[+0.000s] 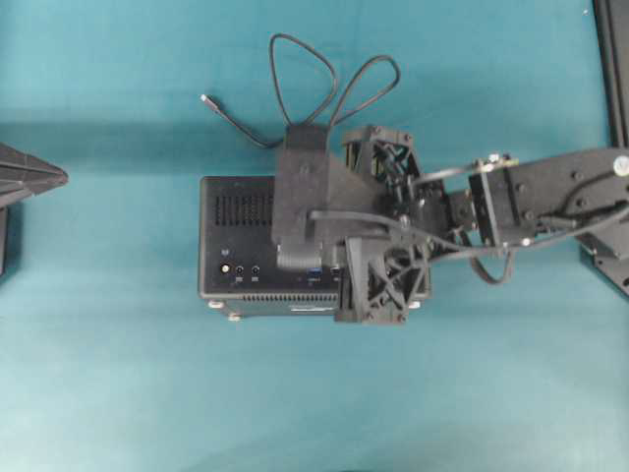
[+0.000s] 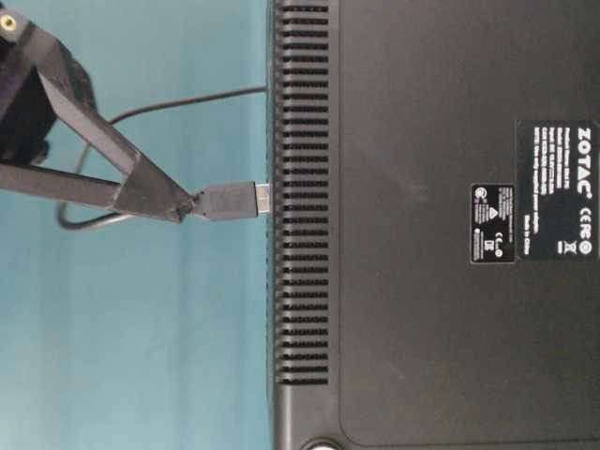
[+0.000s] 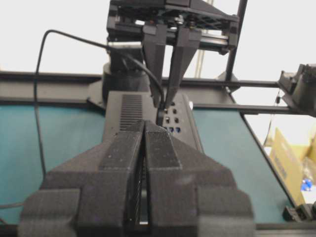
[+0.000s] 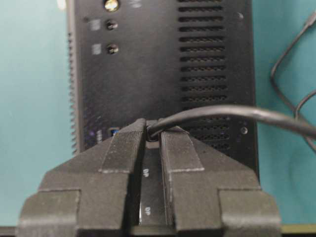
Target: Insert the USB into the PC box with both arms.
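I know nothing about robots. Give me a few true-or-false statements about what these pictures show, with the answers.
1. The right gripper has its jaws shut on the USB. True.
2. The USB is pushed fully into the PC box. False: in the table-level view its silver tip is just at the box's vented edge, the body outside.
3. The left gripper holds the PC box. False: its jaws are shut on nothing, short of the box.
4. The cable loops on the teal table behind the box. True.

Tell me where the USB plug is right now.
In the table-level view, the USB is pinched in the right gripper, its metal tip at the PC box's vented face.
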